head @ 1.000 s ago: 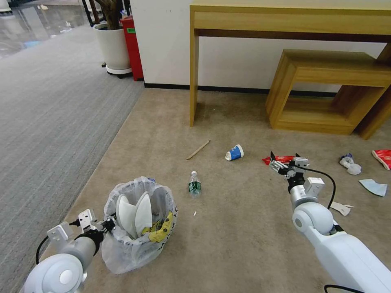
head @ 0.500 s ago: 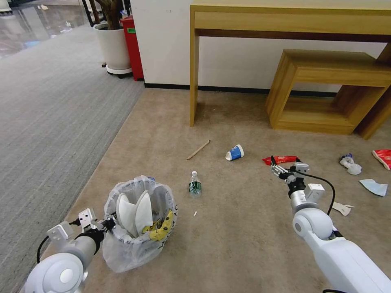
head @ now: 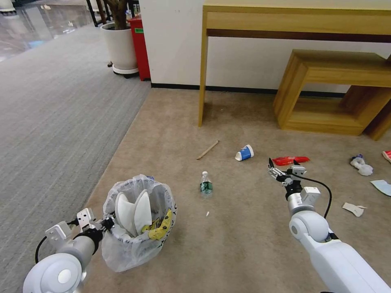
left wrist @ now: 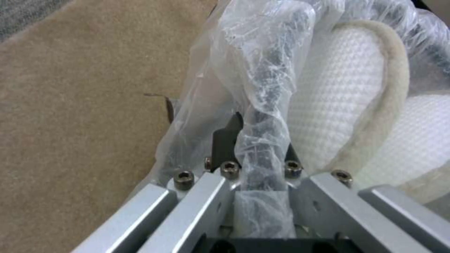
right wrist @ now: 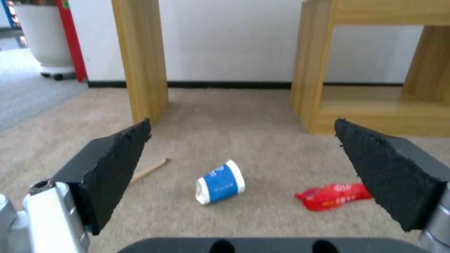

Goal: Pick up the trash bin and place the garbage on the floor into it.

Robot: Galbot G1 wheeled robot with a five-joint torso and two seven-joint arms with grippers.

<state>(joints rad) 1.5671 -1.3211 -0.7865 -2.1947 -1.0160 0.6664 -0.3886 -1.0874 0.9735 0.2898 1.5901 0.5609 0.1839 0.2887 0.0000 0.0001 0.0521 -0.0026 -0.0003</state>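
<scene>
Red wrapper (head: 387, 155) at the head view's right edge cut off, only a corner in frame; blue mask (head: 381, 186) likewise clipped by that edge; lettering on the trash bin (head: 136, 221) liner too small to read. Bin's dark wall mostly hidden behind the crinkled plastic; lower halves of the two white slippers (head: 131, 211) sunk out of sight inside; left gripper (left wrist: 255, 147) fingers largely wrapped in plastic.

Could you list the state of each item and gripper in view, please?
Trash bin: upright, holding two slippers.
Left gripper: shut on the bin's rim.
Right gripper: open, empty.
Paper cup: on its side.
Bottle: lying on the carpet.
Red wrapper: flat on the carpet.
</scene>
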